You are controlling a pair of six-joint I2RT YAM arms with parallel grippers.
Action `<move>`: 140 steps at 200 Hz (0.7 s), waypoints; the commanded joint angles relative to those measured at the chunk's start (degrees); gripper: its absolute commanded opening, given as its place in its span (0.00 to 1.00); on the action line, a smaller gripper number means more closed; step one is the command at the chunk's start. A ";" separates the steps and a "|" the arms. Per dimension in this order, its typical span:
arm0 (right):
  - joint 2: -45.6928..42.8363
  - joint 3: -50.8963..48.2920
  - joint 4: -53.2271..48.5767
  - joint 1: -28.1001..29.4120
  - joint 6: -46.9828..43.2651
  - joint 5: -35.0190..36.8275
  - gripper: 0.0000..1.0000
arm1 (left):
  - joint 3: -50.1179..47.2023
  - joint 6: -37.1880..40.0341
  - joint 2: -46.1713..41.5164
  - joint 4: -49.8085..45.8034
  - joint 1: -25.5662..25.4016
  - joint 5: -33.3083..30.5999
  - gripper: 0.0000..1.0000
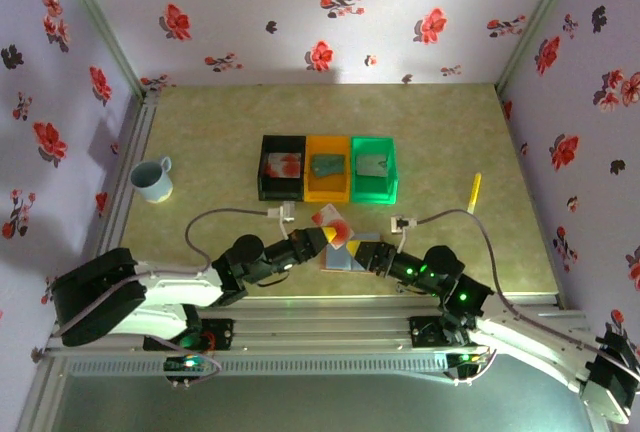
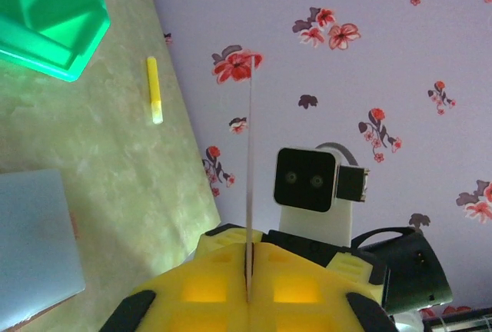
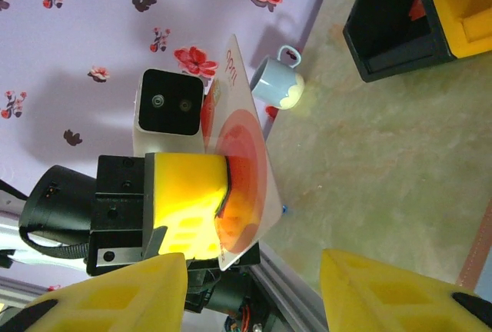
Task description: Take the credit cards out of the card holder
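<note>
My left gripper (image 1: 320, 235) is shut on a credit card (image 1: 334, 220), pale with a red-orange blotch, and holds it up off the table. In the left wrist view the card (image 2: 250, 155) stands edge-on, pinched between the yellow jaws (image 2: 250, 253). The card holder (image 1: 345, 257) lies open and flat beneath the grippers, blue-grey side up, and its corner (image 2: 34, 247) lies left of the jaws. My right gripper (image 1: 363, 254) is over the holder's right side. Its fingers (image 3: 254, 290) stand apart with nothing between them, facing the held card (image 3: 244, 144). Another card (image 1: 283, 164) lies in the black bin.
Three bins stand in a row mid-table: black (image 1: 266, 177), orange (image 1: 327, 190), green (image 1: 374, 192). A pale blue mug (image 1: 153, 179) stands at the left. A yellow marker (image 1: 474, 192) lies at the right. Flowered walls enclose the table.
</note>
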 commanded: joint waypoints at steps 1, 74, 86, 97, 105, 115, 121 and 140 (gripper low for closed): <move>2.19 -0.05 4.20 0.60 -0.29 0.35 0.49 | 0.27 -0.67 1.29 4.08 -0.81 -0.73 0.00; 5.25 1.26 8.06 0.86 -1.68 -0.44 0.43 | 0.93 -0.97 3.37 5.60 -1.78 -0.68 0.00; 5.30 1.24 8.34 0.87 -1.76 -0.40 0.41 | 0.90 -0.98 3.34 5.60 -1.78 -0.68 0.00; 5.27 1.24 8.54 0.98 -1.85 -0.26 0.38 | 0.87 -1.07 3.42 5.60 -1.78 -0.68 0.00; 5.31 1.15 8.77 1.05 -1.94 -0.22 0.37 | 0.91 -1.18 3.52 5.53 -1.78 -0.68 0.00; 5.32 1.14 9.04 1.12 -1.94 -0.26 0.35 | 0.91 -1.47 3.73 5.61 -1.77 -0.63 0.00; 5.27 1.07 9.21 1.19 -1.95 -0.26 0.34 | 0.85 -1.59 3.86 5.68 -1.78 -0.67 0.00; 5.26 0.88 10.19 1.29 -2.11 -0.09 0.31 | 0.89 -1.86 4.22 5.88 -1.78 -0.68 0.00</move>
